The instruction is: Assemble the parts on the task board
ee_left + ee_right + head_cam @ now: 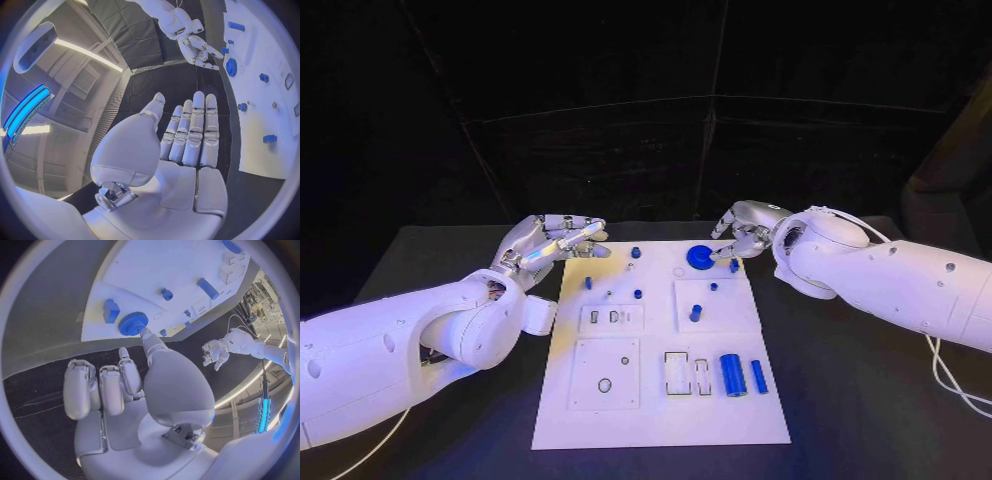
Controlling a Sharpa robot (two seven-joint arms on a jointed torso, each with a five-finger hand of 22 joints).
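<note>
The task board (pixel 661 400) lies in the centre of the frame on the black bench (pixel 877 400), its near edge towards the bottom. Nearest, at lower centre right of the board, a large blue cylinder (pixel 731 374) and a slimmer blue bar (pixel 759 376) lie loose beside two empty rectangular slots (pixel 678 372). Further up, at mid-frame, a small upright blue peg (pixel 695 313) stands on the right-hand panel. At the far end of the board, upper centre, sits the blue gear (pixel 700 255).

The left robot hand (pixel 557 243) hovers just off the board's far left corner; the left wrist view shows its fingers (pixel 194 130) straight and together, palm bare, holding nothing. The right robot hand (pixel 744 230) is at the far right corner, also holding nothing; in the right wrist view one extended fingertip (pixel 147 335) meets the gear's rim, while the remaining fingers curl inward.

Risks, as judged:
- A push from a single fingertip may slide or tilt the gear rather than seat it.
- The curled fingers may strike the small blue block (pixel 111 310) just beside the gear.
- The loose cylinder is likely to roll if the board is jolted.
</note>
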